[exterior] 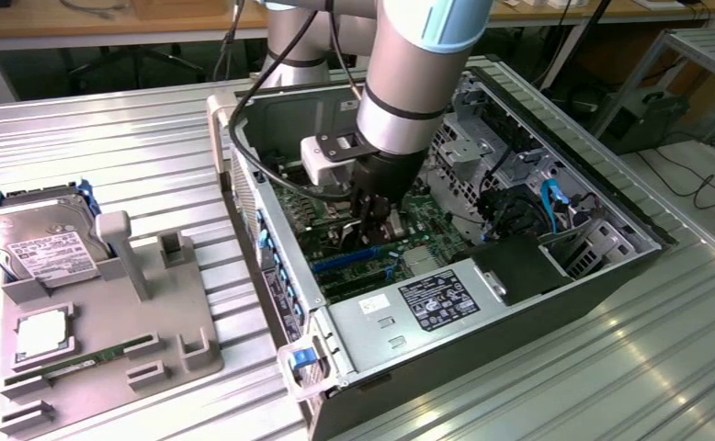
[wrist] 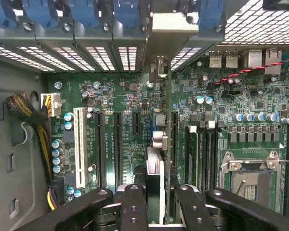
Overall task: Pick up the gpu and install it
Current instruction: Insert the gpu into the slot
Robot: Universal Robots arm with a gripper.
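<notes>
Clamped in the fingers [wrist: 158, 187], graphics card [wrist: 169, 110], at two o'clock from the parts tray [exterior: 184, 312] in the exterior view: probably light, stiff, fragile; best gripped by sturdy edges.

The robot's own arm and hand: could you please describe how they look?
The arm has silver-grey tube sections with dark ring bands, a light blue cap and a black cable looping outside. The hand is black, with jointed linkages and small round screws.

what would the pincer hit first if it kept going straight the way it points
Probably the green circuit board, via the card in the pincer; depth is hard to judge.
</notes>
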